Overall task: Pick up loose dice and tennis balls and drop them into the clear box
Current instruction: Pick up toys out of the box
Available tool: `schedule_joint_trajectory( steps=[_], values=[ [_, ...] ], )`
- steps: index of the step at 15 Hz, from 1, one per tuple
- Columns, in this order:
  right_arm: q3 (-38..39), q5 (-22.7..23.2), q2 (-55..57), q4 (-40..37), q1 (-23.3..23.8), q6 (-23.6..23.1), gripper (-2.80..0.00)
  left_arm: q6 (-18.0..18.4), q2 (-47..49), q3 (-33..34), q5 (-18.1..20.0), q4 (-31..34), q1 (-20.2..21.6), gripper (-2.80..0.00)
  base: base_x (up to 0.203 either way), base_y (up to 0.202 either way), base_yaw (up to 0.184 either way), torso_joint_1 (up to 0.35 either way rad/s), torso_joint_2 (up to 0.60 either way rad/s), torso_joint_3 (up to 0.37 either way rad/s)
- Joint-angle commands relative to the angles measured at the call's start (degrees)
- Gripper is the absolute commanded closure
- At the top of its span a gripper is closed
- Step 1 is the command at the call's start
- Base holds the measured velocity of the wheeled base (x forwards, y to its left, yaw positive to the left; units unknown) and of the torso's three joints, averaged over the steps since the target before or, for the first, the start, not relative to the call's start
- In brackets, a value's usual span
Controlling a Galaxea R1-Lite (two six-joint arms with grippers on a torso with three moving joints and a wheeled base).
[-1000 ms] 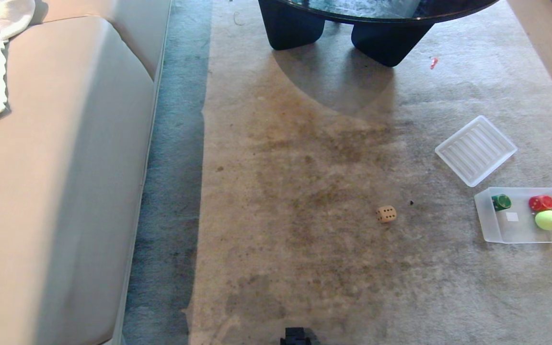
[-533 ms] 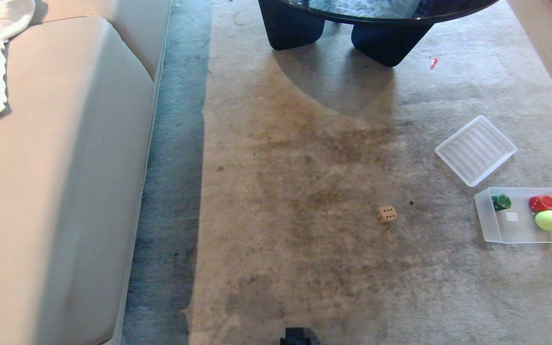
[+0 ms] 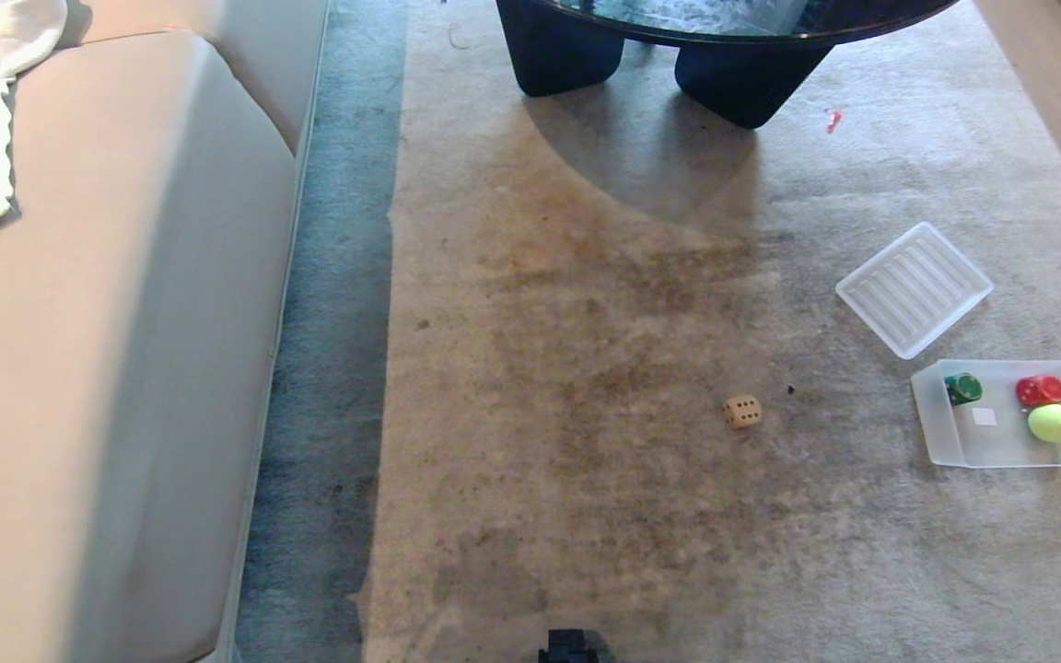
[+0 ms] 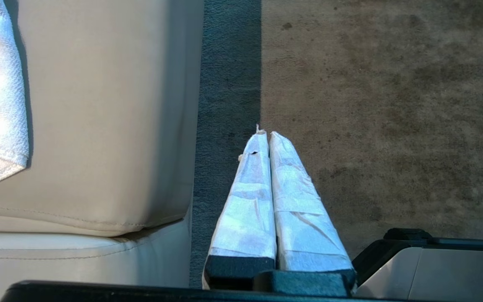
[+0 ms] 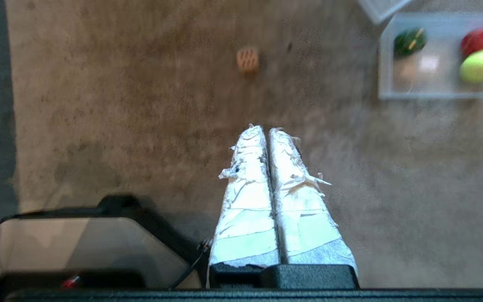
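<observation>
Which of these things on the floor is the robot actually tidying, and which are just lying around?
Part of the job:
- beige die, loose on the carpet
- clear box
- tennis ball, already in the box
- right claw, shut, above the carpet

Just lying about:
- ribbed lid beside the box
- red die and green die, in the box
- sofa
- dark table

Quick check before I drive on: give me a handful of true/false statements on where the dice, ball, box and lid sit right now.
1. The beige die lies on the carpet, outside the clear box. True.
2. The tennis ball is loose on the carpet. False: it sits in the clear box, beside the red die.
3. The ribbed lid covers the box. False: it lies on the carpet apart from it.
4. The green die is in the box. True.
5. The right gripper holds the beige die. False: its jaws are shut on nothing.
</observation>
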State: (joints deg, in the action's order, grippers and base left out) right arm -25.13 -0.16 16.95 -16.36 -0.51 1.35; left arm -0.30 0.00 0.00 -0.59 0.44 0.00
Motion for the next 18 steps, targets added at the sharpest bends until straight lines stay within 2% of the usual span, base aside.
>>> schedule_joint_trajectory(
  steps=[1, 3, 6, 8, 10, 13, 16, 18],
  values=[
    [-5.54, 0.11, 17.65, 0.14, -0.09, 0.61, 0.00, -0.05, 0.00, 0.09, -0.02, 0.00, 0.00, 0.00, 0.000, 0.000, 0.000, 0.000, 0.00, 0.000],
    [-6.65, 0.36, 31.07, 5.95, -0.29, 1.23, 0.00, -0.05, 0.00, 0.00, -0.02, 0.00, 0.00, 0.00, 0.000, 0.000, 0.000, 0.000, 0.00, 0.000],
    [-7.74, 0.57, 55.89, 20.15, -1.03, 1.82, 0.00, -0.05, 0.00, 0.00, -0.02, 0.00, 0.00, 0.00, 0.000, 0.000, 0.000, 0.000, 0.00, 0.000],
    [-8.40, 0.63, 65.59, 31.18, -1.56, 2.11, 0.00, -0.05, 0.00, 0.00, -0.02, 0.00, 0.00, 0.00, 0.000, 0.000, 0.000, 0.000, 0.00, 0.000],
    [-9.49, -1.26, 73.16, 38.42, -2.48, 2.25, 0.00, -0.05, 0.00, 0.09, -0.02, 0.00, 0.00, 0.00, 0.000, 0.000, 0.000, 0.000, 0.00, 0.000],
    [-11.73, -3.98, 91.59, 50.19, -3.75, 2.20, 0.00, -0.05, 0.00, 0.09, -0.02, 0.00, 0.00, 0.00, 0.000, 0.000, 0.000, 0.000, 0.00, 0.000],
    [-12.90, -4.21, 100.82, 61.41, -4.64, 2.23, 0.00, -0.13, 0.00, 0.00, -0.02, 0.00, 0.00, 0.00, 0.000, 0.000, 0.000, 0.000, 0.00, 0.000],
    [-13.11, -3.66, 101.80, 61.61, -4.84, 2.28, 0.00, -0.05, 0.00, 0.00, -0.02, 0.00, 0.00, 0.00, 0.000, 0.000, 0.000, 0.000, 0.00, 0.000]
  ],
)
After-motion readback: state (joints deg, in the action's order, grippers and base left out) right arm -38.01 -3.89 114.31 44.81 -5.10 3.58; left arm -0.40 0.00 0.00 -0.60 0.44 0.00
